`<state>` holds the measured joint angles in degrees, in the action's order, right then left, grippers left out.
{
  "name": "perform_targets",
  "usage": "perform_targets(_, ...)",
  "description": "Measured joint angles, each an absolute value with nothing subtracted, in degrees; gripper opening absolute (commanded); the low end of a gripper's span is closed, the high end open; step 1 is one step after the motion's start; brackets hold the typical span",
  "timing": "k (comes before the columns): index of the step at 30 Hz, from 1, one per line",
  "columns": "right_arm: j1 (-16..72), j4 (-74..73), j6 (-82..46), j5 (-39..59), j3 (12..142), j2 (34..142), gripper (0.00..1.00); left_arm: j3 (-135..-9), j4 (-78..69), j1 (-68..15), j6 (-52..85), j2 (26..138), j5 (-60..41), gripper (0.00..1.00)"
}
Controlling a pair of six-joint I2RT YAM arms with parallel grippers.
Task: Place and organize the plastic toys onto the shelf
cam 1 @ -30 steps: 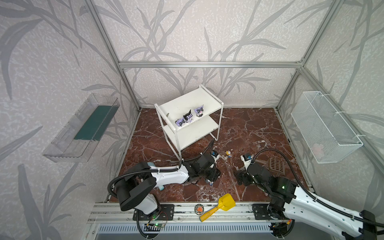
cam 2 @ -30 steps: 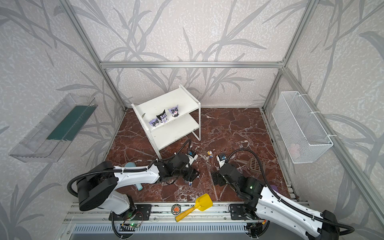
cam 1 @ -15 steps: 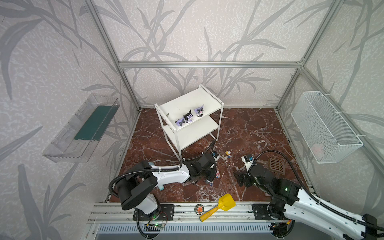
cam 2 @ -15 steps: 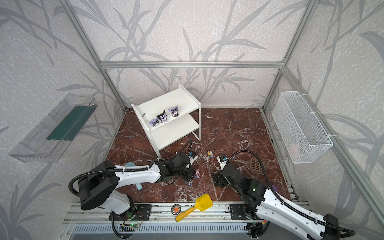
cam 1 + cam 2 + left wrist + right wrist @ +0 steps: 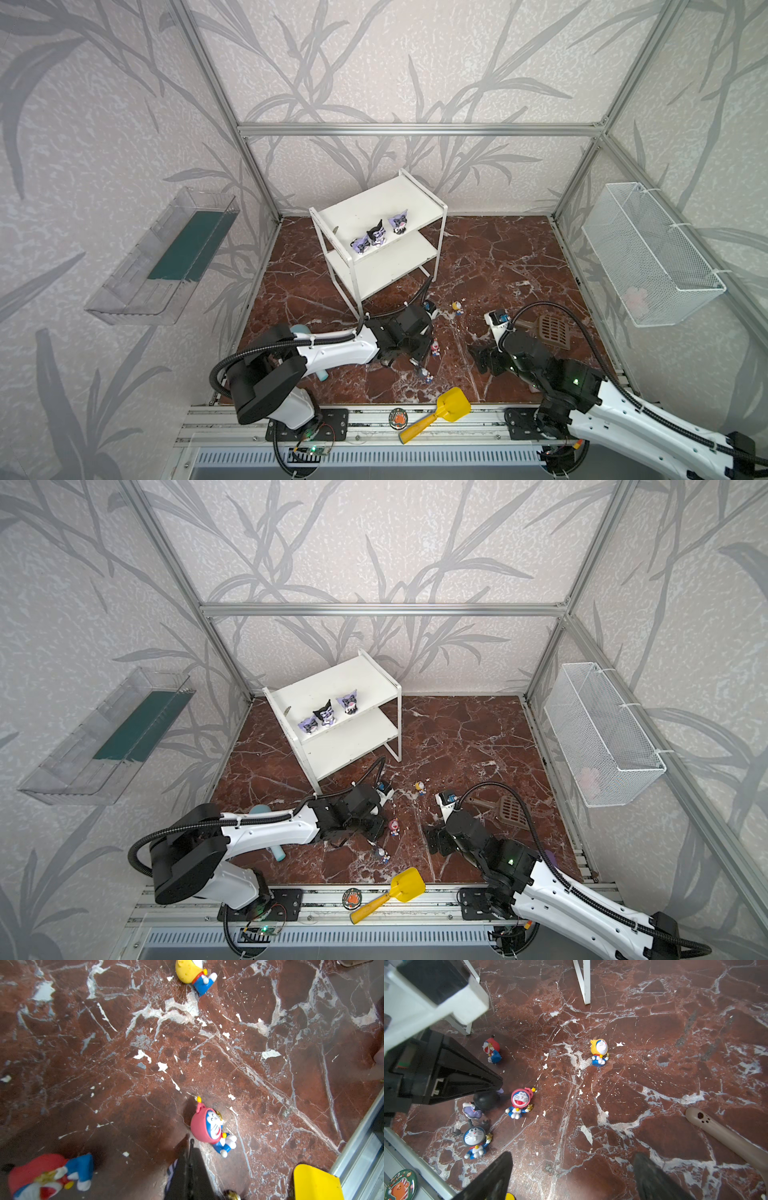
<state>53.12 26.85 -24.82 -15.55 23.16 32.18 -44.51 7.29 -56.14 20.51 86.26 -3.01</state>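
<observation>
Three purple and black plastic toys (image 5: 377,233) (image 5: 324,715) stand in a row on the top board of the white shelf (image 5: 374,205) (image 5: 332,679). On the marble floor stand a yellow-headed toy (image 5: 457,307) (image 5: 599,1051) (image 5: 193,972), a pink one (image 5: 435,348) (image 5: 520,1101) (image 5: 209,1126), a grey one (image 5: 426,374) (image 5: 475,1140) and a red one (image 5: 492,1049) (image 5: 45,1174). A fourth purple and black toy (image 5: 479,1104) lies under the tip of my left gripper (image 5: 190,1142) (image 5: 499,1084) (image 5: 413,358), whose jaws are shut together beside the pink toy. My right gripper (image 5: 574,1159) (image 5: 480,360) hangs open over bare floor.
A yellow scoop (image 5: 440,411) (image 5: 315,1182) and a round badge (image 5: 398,417) lie on the front rail. To the right a brown slotted scoop (image 5: 550,330) (image 5: 726,1138) rests on the floor. A light blue toy shovel sits behind my left arm. Clear tray (image 5: 166,257) and wire basket (image 5: 652,257) hang on the walls.
My left gripper has closed from part open to shut, low over the floor by the pink toy. The right arm has drawn back slightly toward the front, still open.
</observation>
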Motion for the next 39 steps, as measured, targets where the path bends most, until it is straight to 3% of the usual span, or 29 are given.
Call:
perform_targets(10,53.12,27.79,-26.68,-19.00,23.18,31.90,0.91,-54.65,16.03,-60.97,19.31,88.23,11.27,0.00)
perform_targets(22,53.12,42.00,-41.36,-32.56,28.03,31.57,0.91,-76.05,28.95,-69.54,19.53,111.09,38.09,0.00)
perform_targets(34,53.12,53.30,-52.75,-38.11,29.32,24.29,0.91,-87.77,33.41,-69.97,18.85,123.28,44.71,0.00)
perform_targets(35,53.12,53.56,-53.10,-38.37,29.32,23.90,0.91,-87.83,33.39,-69.95,18.74,123.48,44.42,0.02)
perform_targets(39,53.12,54.76,-54.39,-39.11,29.32,23.90,0.92,-87.99,33.39,-69.97,17.89,123.59,42.89,0.23)
